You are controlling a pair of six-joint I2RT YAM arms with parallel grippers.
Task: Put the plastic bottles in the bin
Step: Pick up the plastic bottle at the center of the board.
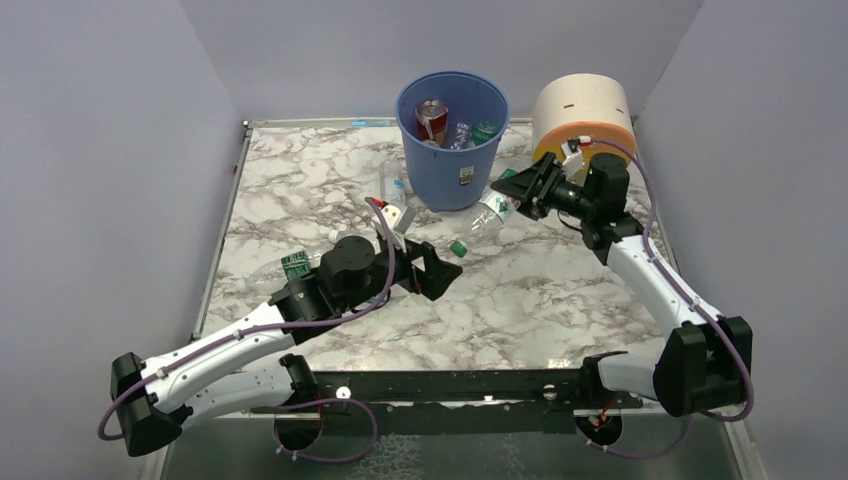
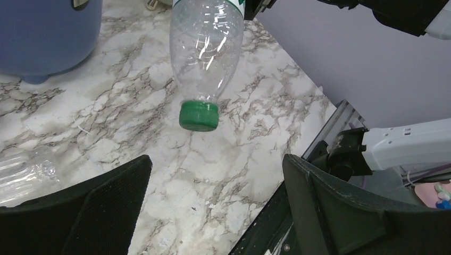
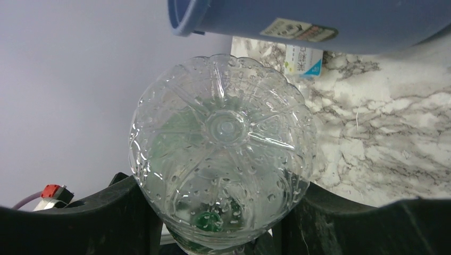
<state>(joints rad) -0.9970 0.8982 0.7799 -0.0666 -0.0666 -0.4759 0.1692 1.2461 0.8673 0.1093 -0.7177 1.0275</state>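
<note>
Clear plastic bottle clamped in my right gripper, just beside the blue bin.

My right fingers press its sides near the ribbed base, and it tilts toward the lower left of the top view with the green cap lowest; I cannot tell whether the cap touches the marble table. The bin stands at upper centre, with more bottles and a red can inside. Another bottle lies against the bin's left side. A cream drum sits at upper right. My left gripper, mid-frame, has its jaws spread wide and holds nothing, facing the cap.
</note>
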